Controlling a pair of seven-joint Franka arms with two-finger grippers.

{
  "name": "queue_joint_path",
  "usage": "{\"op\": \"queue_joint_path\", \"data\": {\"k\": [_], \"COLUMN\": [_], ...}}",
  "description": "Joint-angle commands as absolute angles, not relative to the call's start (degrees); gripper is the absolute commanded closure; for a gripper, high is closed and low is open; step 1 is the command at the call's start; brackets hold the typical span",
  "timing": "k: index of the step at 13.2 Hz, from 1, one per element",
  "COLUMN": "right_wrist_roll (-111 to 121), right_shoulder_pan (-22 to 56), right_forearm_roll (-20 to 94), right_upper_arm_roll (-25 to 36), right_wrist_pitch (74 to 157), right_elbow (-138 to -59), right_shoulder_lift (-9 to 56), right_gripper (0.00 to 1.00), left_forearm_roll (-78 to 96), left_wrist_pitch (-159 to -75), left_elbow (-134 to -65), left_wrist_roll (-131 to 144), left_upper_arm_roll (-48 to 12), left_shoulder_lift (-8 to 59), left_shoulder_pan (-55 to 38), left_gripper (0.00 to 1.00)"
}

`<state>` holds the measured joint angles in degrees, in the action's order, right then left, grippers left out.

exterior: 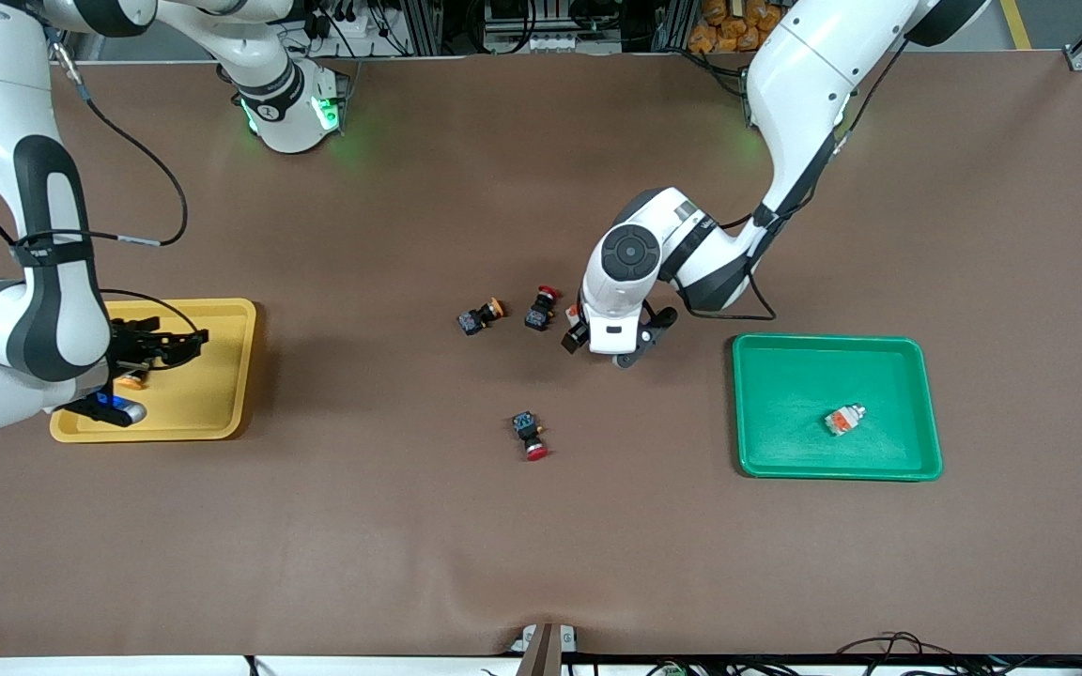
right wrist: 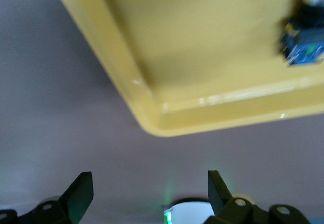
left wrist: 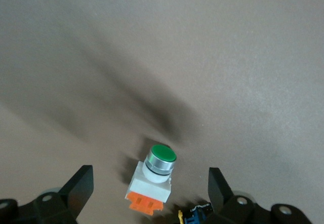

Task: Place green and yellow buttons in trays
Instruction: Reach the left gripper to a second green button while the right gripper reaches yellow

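Left gripper (left wrist: pixel 149 183), fingers spread, hovers over a green-capped button (left wrist: pixel 152 177) mid-table, hiding most of it from the front camera. Right gripper (right wrist: pixel 147 188), also spread, hangs over the yellow tray (exterior: pixel 222 376), where one yellow-capped button (right wrist: pixel 304 44) is cut off.

Brown table (exterior: pixel 541 545) (trays (exterior: pixel 222 319), buttons (exterior: pixel 480 316))

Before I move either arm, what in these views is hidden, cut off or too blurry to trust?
- Green-capped button under the left gripper: the front view hides most of it beneath the wrist; only the left wrist view shows it whole, between open fingers.
- Button in the yellow tray: the front view shows just an orange cap past the right arm; the right wrist view cuts it at the edge, blurred.
- Button in the green tray: small; cap colour unreadable.
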<state>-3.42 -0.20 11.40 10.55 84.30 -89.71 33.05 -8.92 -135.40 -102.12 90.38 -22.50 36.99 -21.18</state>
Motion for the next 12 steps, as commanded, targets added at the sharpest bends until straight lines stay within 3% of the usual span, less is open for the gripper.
{"op": "queue_joint_path", "data": {"k": [1,8,11,12], "right_wrist_roll": [-10.7,-25.0,-31.0,-32.9], "right_shoulder_pan": [2.8,8.9,11.8,13.1], "right_forearm_roll": [12.6,22.8,27.5,28.3], "right_upper_arm_roll": [10.7,10.7,10.7,10.7], "right_wrist_pitch": [82.4,79.6,79.8,80.0], "right_elbow": [-90.5,-91.1,-91.3,-91.5], "right_shoulder_lift": [30.8,29.4,29.4,29.4], "right_gripper": [0.00,0.00,0.00,0.00], "left_forearm_roll": [-10.4,-13.6,-16.1,-16.2], "left_wrist_pitch": [-139.7,-142.6,-143.3,-143.4], "left_elbow": [-103.4,-104.0,-104.0,-104.0], "left_wrist_roll": [92.6,92.4,92.5,92.5], "left_upper_arm_roll": [-22.2,-22.1,-22.1,-22.2], "left_shoulder_lift": [37.8,39.6,40.6,41.2], "left_shoulder_pan": [-21.9,-23.9,-23.8,-23.6], "left_gripper": [0.00,0.00,0.16,0.30]}}
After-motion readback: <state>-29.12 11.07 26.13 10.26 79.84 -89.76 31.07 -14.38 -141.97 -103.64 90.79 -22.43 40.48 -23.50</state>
